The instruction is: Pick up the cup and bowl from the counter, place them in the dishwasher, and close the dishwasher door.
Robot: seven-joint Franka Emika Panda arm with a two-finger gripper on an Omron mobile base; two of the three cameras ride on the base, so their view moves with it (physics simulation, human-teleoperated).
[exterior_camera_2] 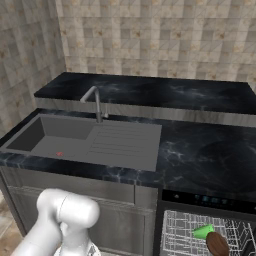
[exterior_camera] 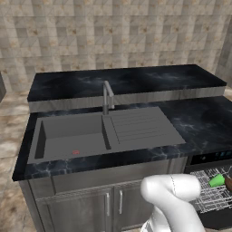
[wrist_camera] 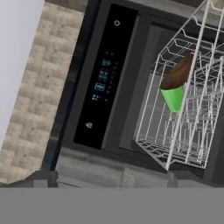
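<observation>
Both dishes sit in the dishwasher's white wire rack point(wrist_camera: 183, 109), green cup point(wrist_camera: 173, 98) at nine to ten o'clock of the wooden bowl point(wrist_camera: 178, 73); gripper point(wrist_camera: 107, 177) spread, empty; remaining door looks stiff and heavy, so push its outer edge.

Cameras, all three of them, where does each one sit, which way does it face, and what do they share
Left base view: behind the arm's left, facing the sink and counter; white arm lower right.
Right base view: behind its right, same sink and counter; arm lower left.
Hand view: on the hand, facing the dishwasher control strip and rack; open gripper fingertips at bottom.
Shared: cup beside bowl in the rack.
</observation>
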